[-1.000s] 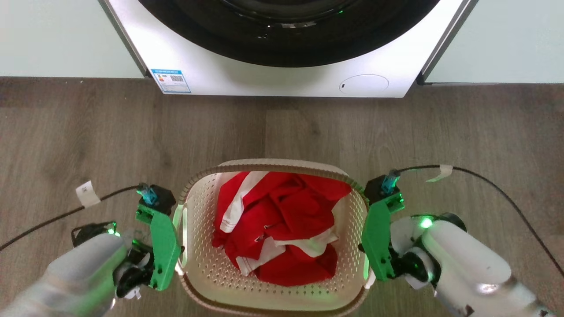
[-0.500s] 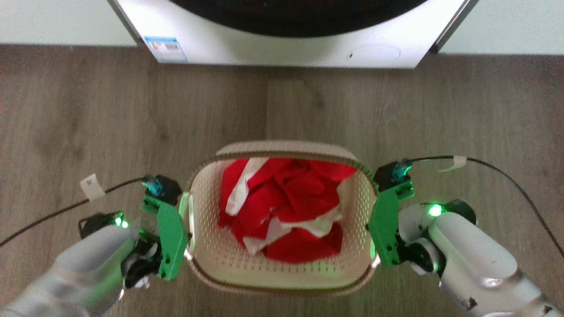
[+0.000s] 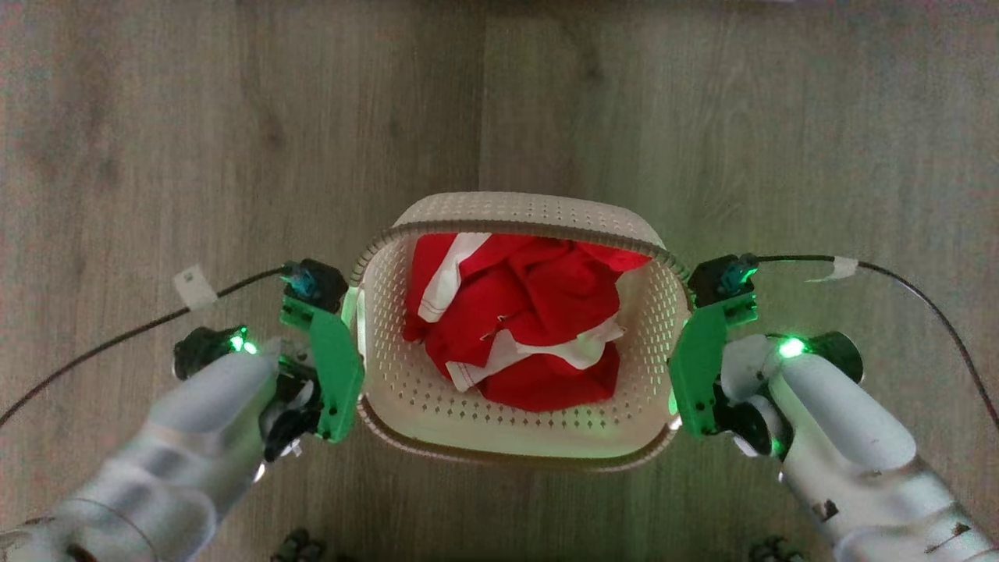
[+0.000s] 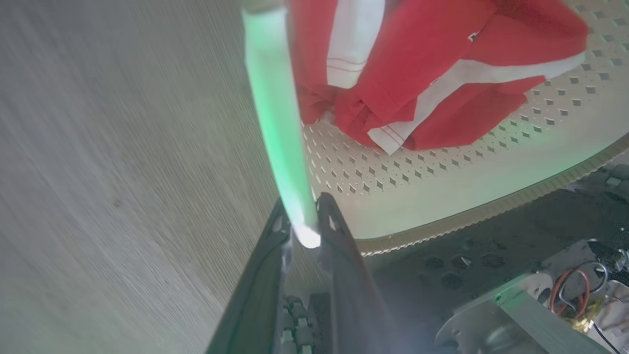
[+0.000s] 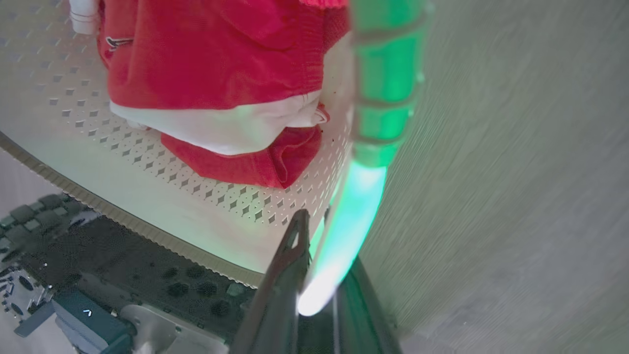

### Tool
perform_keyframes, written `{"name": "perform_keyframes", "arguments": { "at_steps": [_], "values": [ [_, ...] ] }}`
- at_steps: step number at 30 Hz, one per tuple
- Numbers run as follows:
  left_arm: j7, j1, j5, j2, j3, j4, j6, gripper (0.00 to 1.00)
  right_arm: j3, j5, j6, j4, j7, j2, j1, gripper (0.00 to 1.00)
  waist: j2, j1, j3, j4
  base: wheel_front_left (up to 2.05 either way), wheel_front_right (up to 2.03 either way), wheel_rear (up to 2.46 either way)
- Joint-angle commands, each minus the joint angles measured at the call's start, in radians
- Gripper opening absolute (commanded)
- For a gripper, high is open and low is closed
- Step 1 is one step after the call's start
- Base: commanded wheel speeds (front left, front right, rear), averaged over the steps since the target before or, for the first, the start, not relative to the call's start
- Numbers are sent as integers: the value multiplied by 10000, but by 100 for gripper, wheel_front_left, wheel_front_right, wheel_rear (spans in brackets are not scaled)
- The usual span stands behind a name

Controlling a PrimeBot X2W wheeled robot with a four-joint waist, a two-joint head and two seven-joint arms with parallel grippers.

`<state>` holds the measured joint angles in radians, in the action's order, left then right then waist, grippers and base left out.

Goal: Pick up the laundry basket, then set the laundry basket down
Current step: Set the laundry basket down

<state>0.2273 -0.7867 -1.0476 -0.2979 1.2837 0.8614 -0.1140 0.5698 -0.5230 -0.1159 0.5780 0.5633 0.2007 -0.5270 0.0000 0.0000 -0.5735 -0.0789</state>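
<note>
The laundry basket [image 3: 531, 209], cream-white and perforated with a brown rim, hangs level between my two arms over the wood floor. A crumpled red and white garment [image 3: 523, 312] lies inside it. My left gripper [image 3: 353, 347] is shut on the basket's left side handle [image 4: 275, 98], which glows green between the dark fingers [image 4: 300, 206]. On the opposite side, my right gripper [image 3: 677, 367] is shut on the right handle [image 5: 388, 88], pinched between its fingers [image 5: 327, 241]. I cannot tell whether the basket's base touches the floor.
Wood-plank floor [image 3: 156, 156] surrounds the basket. Black cables [image 3: 117, 343] [image 3: 921, 297] trail outward from each wrist. My dark base [image 4: 467, 255] lies just behind the basket's near rim.
The whole head view has shifted: the washing machine slid out past the top edge. Basket and grippers sit higher in the picture. Both grips on the handles are unchanged.
</note>
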Motion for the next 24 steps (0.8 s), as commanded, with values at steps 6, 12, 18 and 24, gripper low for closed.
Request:
{"name": "perform_keyframes", "arguments": {
  "at_steps": [6,12,18,24],
  "values": [
    [209,-420,-194,490,-95,-292,-163,0,-23,150,-148,-219,178,-497,-33,0,0,0,-765,-152,0,0,0],
    [113,-695,-226,610,-59,-185,-165,0,-293,413,-148,-127,130,-565,-241,0,0,0,-1258,-213,0,0,0],
    [-417,-1037,-344,834,-47,55,-165,0,-528,693,-148,-26,-168,-624,-391,0,0,0,-1640,-306,0,0,0],
    [-678,-1330,-350,1000,-39,228,-166,0,-811,878,-148,134,-493,-665,-511,0,0,0,-1977,-402,0,0,0]
  ]
}}
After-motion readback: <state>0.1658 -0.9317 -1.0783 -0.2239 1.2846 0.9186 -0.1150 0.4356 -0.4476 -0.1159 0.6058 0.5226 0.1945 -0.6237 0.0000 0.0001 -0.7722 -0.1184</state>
